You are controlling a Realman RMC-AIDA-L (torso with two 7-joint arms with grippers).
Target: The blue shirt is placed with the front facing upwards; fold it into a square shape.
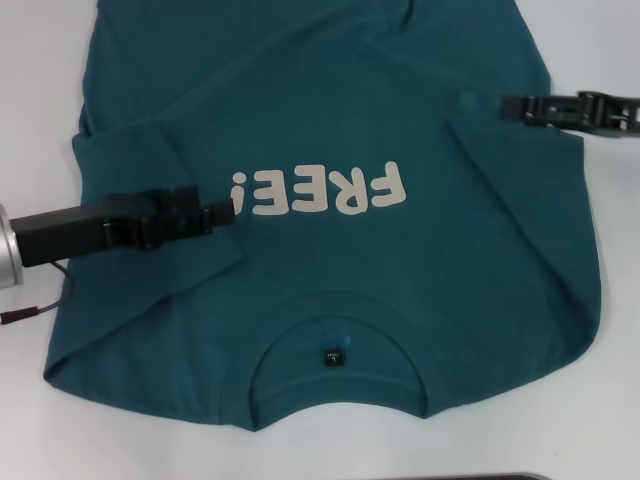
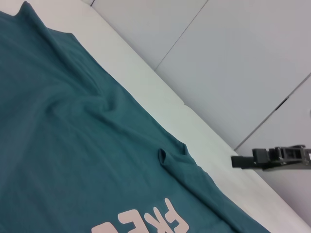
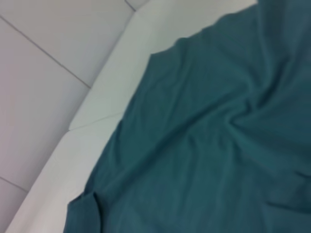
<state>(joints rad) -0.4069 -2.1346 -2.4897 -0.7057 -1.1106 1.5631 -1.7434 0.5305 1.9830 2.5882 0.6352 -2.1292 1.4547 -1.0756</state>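
Shirt fabric fills most of the head view: the blue shirt (image 1: 330,150) lies spread on the white table (image 1: 610,200) with its printed front up and its round neck toward the robot. The left sleeve is folded inward over the chest, and its edge runs diagonally down toward the collar.

The left gripper (image 1: 228,211) reaches in from the left side, low over this folded sleeve. Its tip is at the sleeve edge, just beside the last sign of the lettering. The fingers are wide open and hold no cloth.

The right gripper (image 1: 505,105) comes in from the right side, at the far right part of the shirt. Its tip is at a fold of cloth near the shirt's right edge. If its fingers are spread or closed, I cannot tell. In the left wrist view this same gripper (image 2: 234,161) shows farther off, apart from the shirt (image 2: 73,155), with a small raised pucker in the cloth near the shirt's border. The right wrist view shows only wrinkled shirt cloth (image 3: 209,145) and the table edge (image 3: 97,111).

The pale cream lettering (image 1: 320,190) on the chest reads "FREE!"; seen from the head camera it is upside down. A small black label (image 1: 334,356) sits inside the neck; a pale mark is on it, too small to read.
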